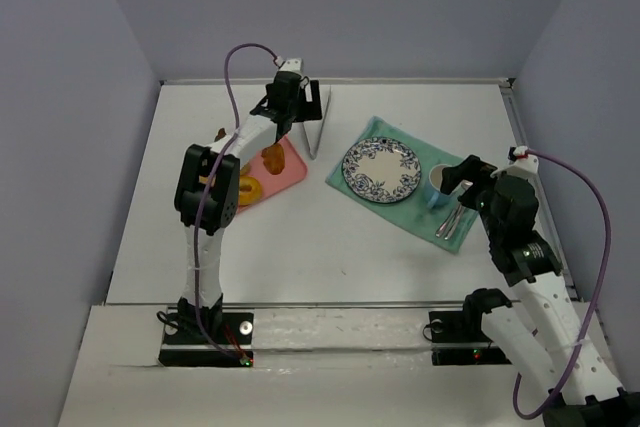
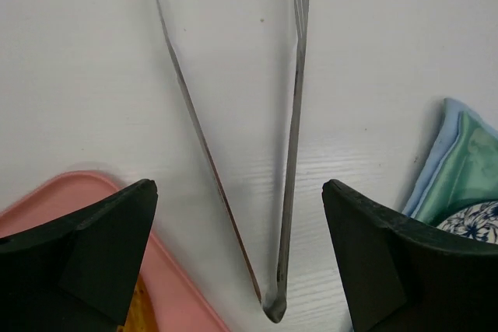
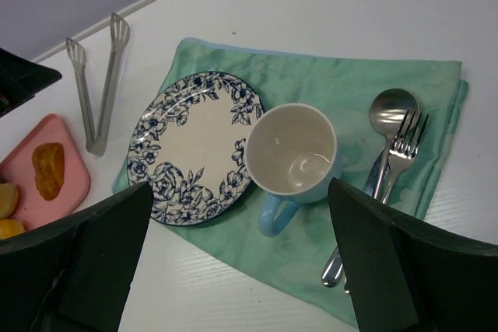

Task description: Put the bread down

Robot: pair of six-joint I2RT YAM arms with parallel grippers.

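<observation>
The bread (image 1: 272, 158), a small orange-brown bun, lies on the pink tray (image 1: 290, 173) left of centre; it also shows in the right wrist view (image 3: 49, 169). The flowered plate (image 1: 381, 169) sits bare on a green cloth (image 1: 400, 209). Metal tongs (image 1: 318, 122) lie on the table between tray and plate. My left gripper (image 1: 298, 119) is open and empty, its fingers (image 2: 117, 223) spread either side of the tongs (image 2: 292, 153) near their hinge. My right gripper (image 1: 465, 175) is open and empty above the mug (image 3: 292, 153).
Paler yellow rolls (image 1: 247, 190) lie on the tray's near end. A blue mug (image 1: 437, 187), fork (image 3: 401, 153) and spoon (image 3: 389, 110) rest on the cloth right of the plate (image 3: 194, 145). Walls close the table at back and sides.
</observation>
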